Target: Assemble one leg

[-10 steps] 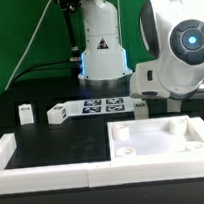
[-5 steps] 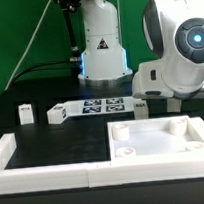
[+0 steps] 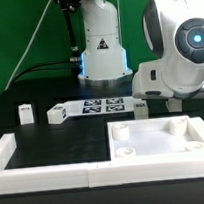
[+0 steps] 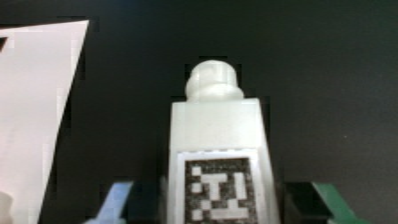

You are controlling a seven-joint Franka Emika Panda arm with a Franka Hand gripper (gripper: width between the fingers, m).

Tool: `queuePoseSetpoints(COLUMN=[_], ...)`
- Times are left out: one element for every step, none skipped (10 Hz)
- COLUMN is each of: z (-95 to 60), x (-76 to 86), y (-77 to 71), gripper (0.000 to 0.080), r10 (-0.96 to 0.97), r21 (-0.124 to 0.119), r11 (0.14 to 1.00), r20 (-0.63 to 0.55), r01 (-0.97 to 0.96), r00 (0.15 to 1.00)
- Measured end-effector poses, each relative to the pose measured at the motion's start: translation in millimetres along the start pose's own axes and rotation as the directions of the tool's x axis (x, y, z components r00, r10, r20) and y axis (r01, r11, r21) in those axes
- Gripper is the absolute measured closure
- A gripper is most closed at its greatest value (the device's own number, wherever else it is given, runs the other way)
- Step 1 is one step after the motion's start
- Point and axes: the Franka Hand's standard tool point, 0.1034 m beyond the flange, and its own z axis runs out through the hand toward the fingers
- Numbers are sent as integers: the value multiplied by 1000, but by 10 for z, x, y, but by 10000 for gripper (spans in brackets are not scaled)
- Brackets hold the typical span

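In the wrist view a small white leg [image 4: 219, 130] with a rounded peg at its far end and a black-and-white tag on its face lies on the black table. My gripper [image 4: 222, 203] is closed on the leg. Its fingers [image 4: 121, 200] stand on either side of the leg. In the exterior view this leg [image 3: 139, 109] sits just under the arm's white body, which hides the fingers.
Two more white legs [image 3: 25, 114] [image 3: 57, 115] lie at the exterior view's left. The marker board [image 3: 102, 105] lies to the right of them. A large white square plate [image 3: 159, 140] sits at the front right inside a white frame [image 3: 46, 177]. A flat white sheet [image 4: 36, 100] lies beside the leg.
The arm's body shifted slightly toward the exterior view's right in the first half second. The legs and plate have not moved.
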Motion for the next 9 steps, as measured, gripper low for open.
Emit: queuePoseSetpoints(z=[-15,-81,-208,-313,-440,-591,-658,-640,-663], x=[-5,-33,-124,-206,-289,-371,-342,-345,-298], y=[12,20,22,38,63,83,61,63,43], gripper=[511,511,509,509,509,509,509,509,509], r10=[-12,-24,-28,-39,-43,-46,-48,-48,-48], r21=[-4,-3,-6,-7,-6,-5,2,1,8], r11=[1000,1000,1000,999,999,999,999,999,999], r20=[-1,-8,-14,-17,-20,-19,-59,-58,-99], r01=[12,24,28,39,43,46,48,48,49], r00=[1000,1000,999,999,999,999,997,997,994])
